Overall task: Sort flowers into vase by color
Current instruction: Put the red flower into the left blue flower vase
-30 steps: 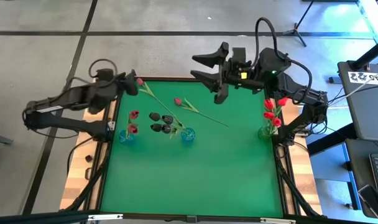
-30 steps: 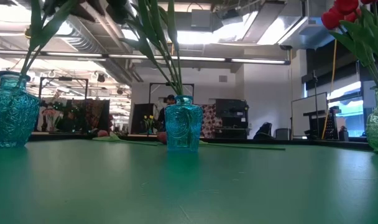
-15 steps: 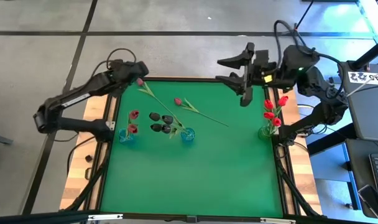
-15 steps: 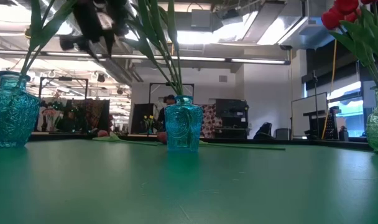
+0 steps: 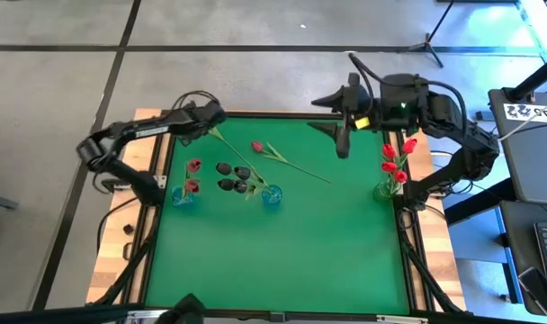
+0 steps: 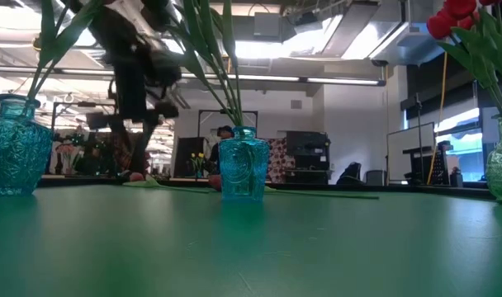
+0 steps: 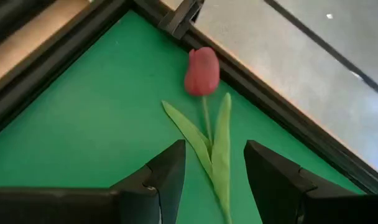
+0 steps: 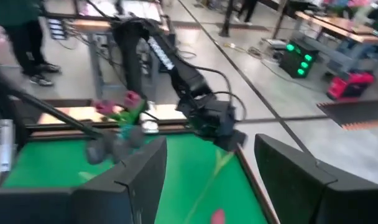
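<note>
Since a second ago the left gripper (image 5: 215,117) has swung to the table's far-left corner, fingers spread and empty over a loose pink tulip (image 7: 202,71) lying flat there, while the right gripper (image 5: 338,121), also spread and empty, hangs above the far edge. The pick-up looks in hand: next, descend and pinch the thin stem between its narrow leaves, then carry it to a faceted glass vase (image 5: 183,195).
</note>
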Robot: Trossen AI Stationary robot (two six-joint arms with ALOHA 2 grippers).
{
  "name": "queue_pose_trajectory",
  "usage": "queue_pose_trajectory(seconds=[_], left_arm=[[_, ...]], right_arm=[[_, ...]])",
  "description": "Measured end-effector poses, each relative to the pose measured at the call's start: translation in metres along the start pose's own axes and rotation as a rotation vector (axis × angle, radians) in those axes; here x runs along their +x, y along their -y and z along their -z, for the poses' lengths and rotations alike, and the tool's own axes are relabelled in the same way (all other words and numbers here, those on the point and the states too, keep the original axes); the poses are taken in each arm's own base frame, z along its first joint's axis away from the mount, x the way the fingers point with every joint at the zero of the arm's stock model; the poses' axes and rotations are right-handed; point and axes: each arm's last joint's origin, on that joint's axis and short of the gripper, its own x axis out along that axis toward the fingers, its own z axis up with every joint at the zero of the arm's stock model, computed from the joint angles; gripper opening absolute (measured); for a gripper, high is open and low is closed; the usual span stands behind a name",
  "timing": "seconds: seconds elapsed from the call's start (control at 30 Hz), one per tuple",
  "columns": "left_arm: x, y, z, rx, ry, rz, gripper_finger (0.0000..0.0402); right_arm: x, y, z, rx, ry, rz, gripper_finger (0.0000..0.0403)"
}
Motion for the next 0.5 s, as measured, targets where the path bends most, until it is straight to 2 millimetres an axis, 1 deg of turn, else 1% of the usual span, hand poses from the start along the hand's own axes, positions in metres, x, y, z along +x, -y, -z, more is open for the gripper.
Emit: queue_pose_trajectory(seconds=[0.1,0.17,0.23,0.33,0.5], left_arm=[[0.020,0.002,0.004,-0.010,-0.021,-0.050,0.0160],[0.029,0.002,0.007,-0.036,-0.046,-0.081,0.0160],[0.036,0.001,0.011,-0.055,-0.060,-0.106,0.0161],[0.047,0.003,0.012,-0.083,-0.110,-0.112,0.0161],[0.058,0.000,0.001,-0.130,-0.132,-0.136,0.0161]], right_arm=[[0.001,0.014,0.001,0.024,-0.003,0.076,0.0241],[0.002,0.025,0.001,0.078,0.004,0.161,0.0241],[0.002,0.034,0.002,0.092,-0.001,0.204,0.0241],[0.002,0.045,0.004,0.102,-0.008,0.201,0.0241],[0.005,0.052,0.015,0.105,-0.102,0.183,0.0241]])
